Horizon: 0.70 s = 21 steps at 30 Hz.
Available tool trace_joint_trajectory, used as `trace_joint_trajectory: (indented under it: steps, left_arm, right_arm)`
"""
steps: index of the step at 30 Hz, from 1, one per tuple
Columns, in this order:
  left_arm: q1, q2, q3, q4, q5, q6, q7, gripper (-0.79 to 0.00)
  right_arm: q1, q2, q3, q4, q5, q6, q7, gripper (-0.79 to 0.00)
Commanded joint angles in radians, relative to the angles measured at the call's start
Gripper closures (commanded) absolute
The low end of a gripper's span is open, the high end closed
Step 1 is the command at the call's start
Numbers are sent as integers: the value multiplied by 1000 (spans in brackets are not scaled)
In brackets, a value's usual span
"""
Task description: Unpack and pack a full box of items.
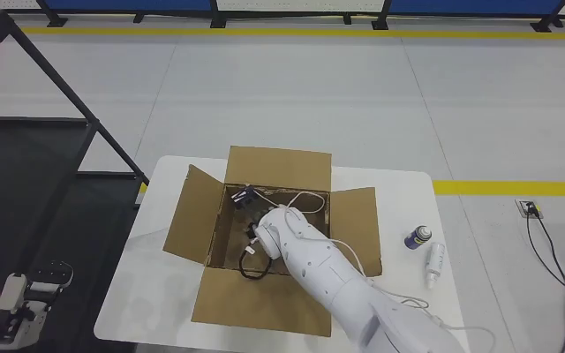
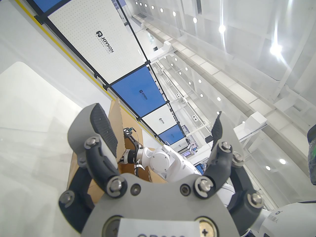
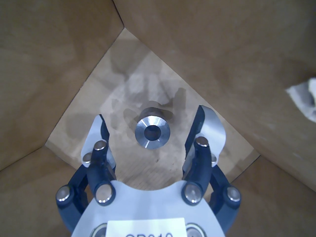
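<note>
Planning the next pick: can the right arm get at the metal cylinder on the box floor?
Probably yes. The right end effector is down inside the box, open, the metal cylinder framed between its fingers with nothing over it.

box (image 1: pixel 278 166): 1 | bottles (image 1: pixel 418 236) (image 1: pixel 433 263): 2 | metal cylinder (image 3: pixel 152 132): 1 | table (image 1: pixel 402 203): 1

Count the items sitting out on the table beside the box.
2. A dark blue bottle sits on the white table to the right of the cardboard box. A white bottle sits just beside it, nearer the robot. The arm may hide others.
</note>
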Motion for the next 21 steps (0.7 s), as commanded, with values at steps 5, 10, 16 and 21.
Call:
trace_joint_trajectory:
  steps: [5,10,16,21]
  left_arm:
    - [0,0,0,0,0,0,0,-785]
    - [0,0,0,0,0,0,0,-785]
    - [0,0,0,0,0,0,0,-785]
    - [0,0,0,0,0,0,0,-785]
  right_arm:
    - [5,17,28,-5,5,-96,-57,-674]
    - [-22,55,48,-67,-31,-110,-145,-680]
    - [-103,152,114,-281,-96,-104,-183,-690]
    - [-316,298,267,-766,-253,-55,-29,-696]
